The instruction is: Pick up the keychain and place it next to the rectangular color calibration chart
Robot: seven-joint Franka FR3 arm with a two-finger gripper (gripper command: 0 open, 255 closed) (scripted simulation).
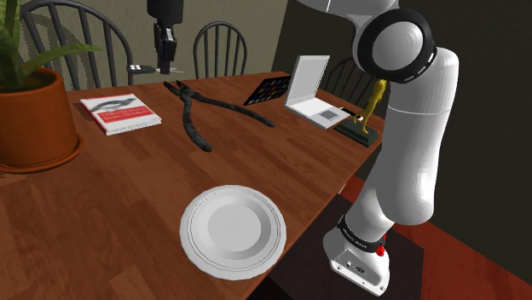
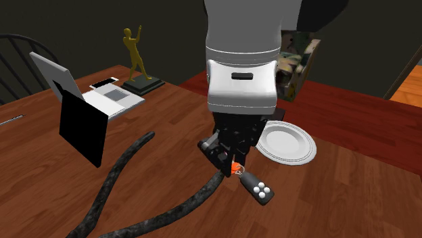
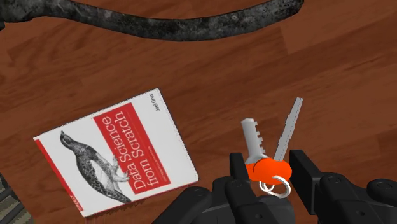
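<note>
My black gripper [image 1: 164,53] hangs high over the table's far side, above the book and the pliers. It is shut on the keychain [image 3: 267,169], clasping its orange part between the two fingers [image 3: 301,167], with two silver keys sticking out past the tips. In the second exterior view the gripper [image 2: 230,159] holds the orange piece, and a black fob with white buttons [image 2: 260,190] dangles below it. The colour calibration chart [image 1: 268,89] lies by the white laptop at the shoulder view's far right of the table. In the second exterior view it is a black panel [image 2: 84,129].
Large black pliers [image 1: 201,116] lie under the gripper, with a white-and-red book [image 3: 118,156] beside them. A white plate [image 1: 232,230] sits at the near table edge. A potted plant [image 1: 30,119], an open white laptop [image 1: 312,90], a gold figurine [image 1: 368,109] and chairs ring the table.
</note>
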